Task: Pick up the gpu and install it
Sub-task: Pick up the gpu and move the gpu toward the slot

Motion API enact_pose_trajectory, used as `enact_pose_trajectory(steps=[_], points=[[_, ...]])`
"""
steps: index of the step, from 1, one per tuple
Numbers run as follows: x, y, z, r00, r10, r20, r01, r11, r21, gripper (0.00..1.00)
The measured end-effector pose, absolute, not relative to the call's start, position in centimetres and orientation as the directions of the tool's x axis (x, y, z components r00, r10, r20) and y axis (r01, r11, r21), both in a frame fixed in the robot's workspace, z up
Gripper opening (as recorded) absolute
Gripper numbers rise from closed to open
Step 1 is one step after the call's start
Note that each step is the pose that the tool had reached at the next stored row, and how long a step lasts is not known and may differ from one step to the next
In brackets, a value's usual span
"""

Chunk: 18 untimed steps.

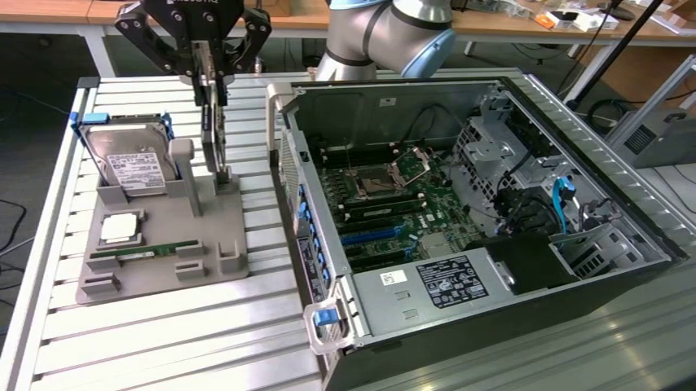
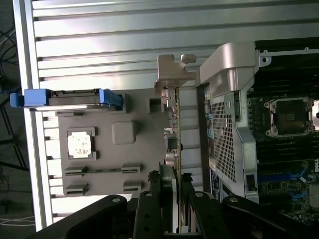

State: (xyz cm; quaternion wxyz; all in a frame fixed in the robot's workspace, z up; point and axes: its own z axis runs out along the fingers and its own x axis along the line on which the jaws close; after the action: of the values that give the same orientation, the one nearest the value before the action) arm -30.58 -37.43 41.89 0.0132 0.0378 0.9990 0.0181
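The gripper (image 1: 210, 79) is clamped, jaws narrow, on the graphics card (image 1: 218, 138) by its top edge, keeping it upright beneath, edge-down over the rack (image 1: 163, 265).

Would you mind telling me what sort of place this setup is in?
Probably a robotics lab or test workshop for computer assembly: an opened desktop computer case lies on a slatted metal table, a grey fixture holds loose parts such as a hard drive, and a robot arm rises behind the case.
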Motion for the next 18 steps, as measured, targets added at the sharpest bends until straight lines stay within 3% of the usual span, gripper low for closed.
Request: enact_pose_trajectory(steps=[18], points=[[-30.1, -37.44, 41.89, -0.997, 0.076, -0.025, 0.075, 0.996, 0.037, 0.27]])
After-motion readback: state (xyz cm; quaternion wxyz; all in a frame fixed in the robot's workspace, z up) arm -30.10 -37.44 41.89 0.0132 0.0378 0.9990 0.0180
